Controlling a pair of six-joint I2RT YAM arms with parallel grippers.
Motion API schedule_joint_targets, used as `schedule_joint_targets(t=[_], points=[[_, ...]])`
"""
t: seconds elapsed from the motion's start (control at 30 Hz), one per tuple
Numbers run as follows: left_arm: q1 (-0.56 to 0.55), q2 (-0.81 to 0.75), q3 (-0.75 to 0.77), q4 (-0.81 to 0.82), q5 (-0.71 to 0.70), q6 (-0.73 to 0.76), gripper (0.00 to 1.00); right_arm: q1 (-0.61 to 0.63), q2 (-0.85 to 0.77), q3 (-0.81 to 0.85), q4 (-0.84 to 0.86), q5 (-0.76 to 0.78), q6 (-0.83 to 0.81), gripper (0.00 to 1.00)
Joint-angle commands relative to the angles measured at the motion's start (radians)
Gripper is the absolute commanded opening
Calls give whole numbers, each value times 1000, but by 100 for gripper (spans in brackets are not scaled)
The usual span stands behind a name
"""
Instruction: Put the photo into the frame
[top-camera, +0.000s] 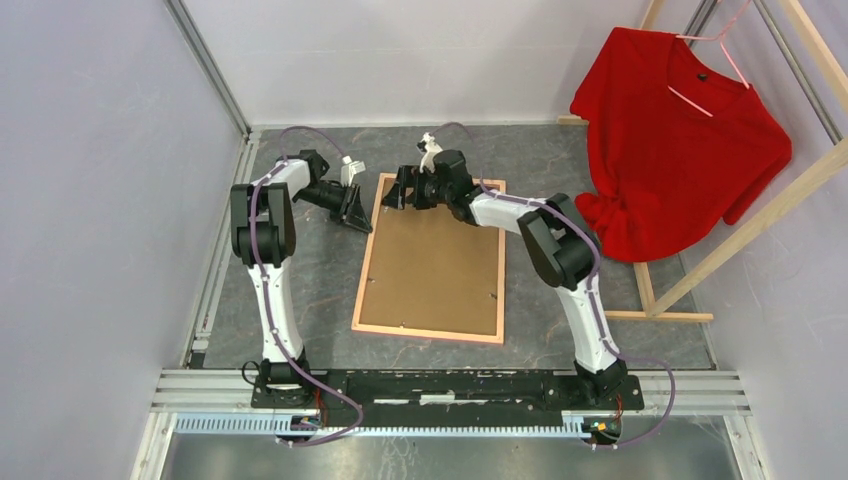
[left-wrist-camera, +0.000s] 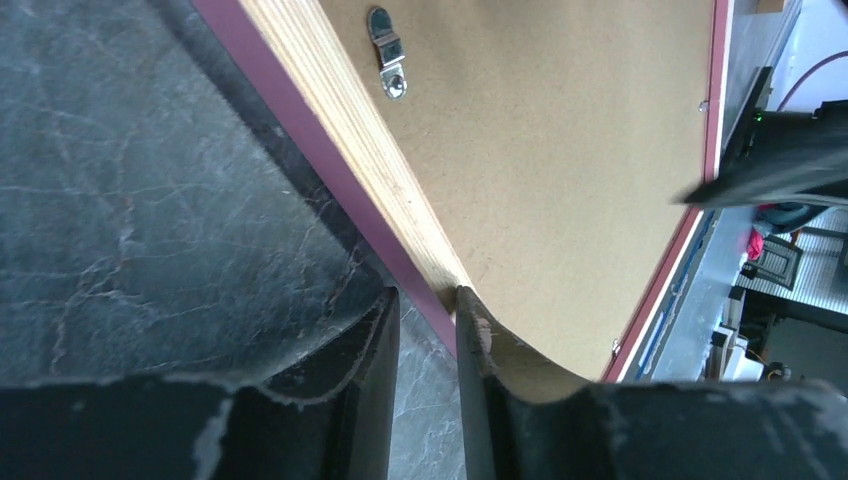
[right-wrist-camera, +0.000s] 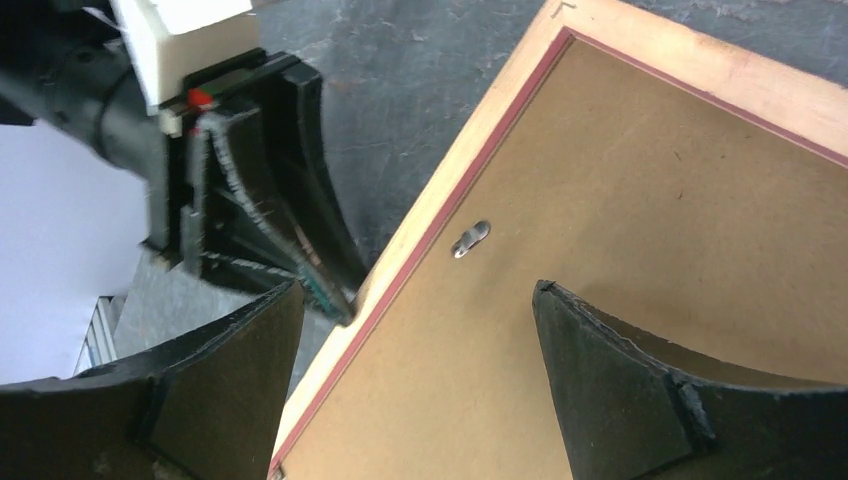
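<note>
Your frame (top-camera: 432, 262) lies face down mid-table, its brown backing up inside a pale wood rim edged in pink. Your right gripper (right-wrist-camera: 420, 290) hangs spread wide over its far-left corner. Your left gripper (left-wrist-camera: 425, 297) narrowly straddles the left rim, and I cannot tell whether it is pinching.

frame (top-camera: 365, 262) flat on dark surface (top-camera: 300, 290), face down: brown backing (top-camera: 435, 255) up, light wood rim, pink edge showing, metal turn clip (left-wrist-camera: 388, 62) beside rim.

We cannot tell whether the left claw (left-wrist-camera: 425, 305) grips the frame (left-wrist-camera: 560, 150) at its rim. The frame's front faces the counter (left-wrist-camera: 150, 200), hidden; both wrist views cut it off.
</note>
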Motion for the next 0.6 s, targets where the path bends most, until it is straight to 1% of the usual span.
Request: schedule_joint_targets(t=[0.0,0.17,0.33,0.57], points=[[-7,16,19,-4,34,-3,31,1,96,95,0,-44,34,90],[-7,10,-13,-9,38,28,25,1,147,112,48,-66,90,90],[-44,13,-33,-13,54,45,24,4,180,116,96,-100,148,89],[-72,10,-56,-13,65,53,24,28,171,100,88,-109,150,88]])
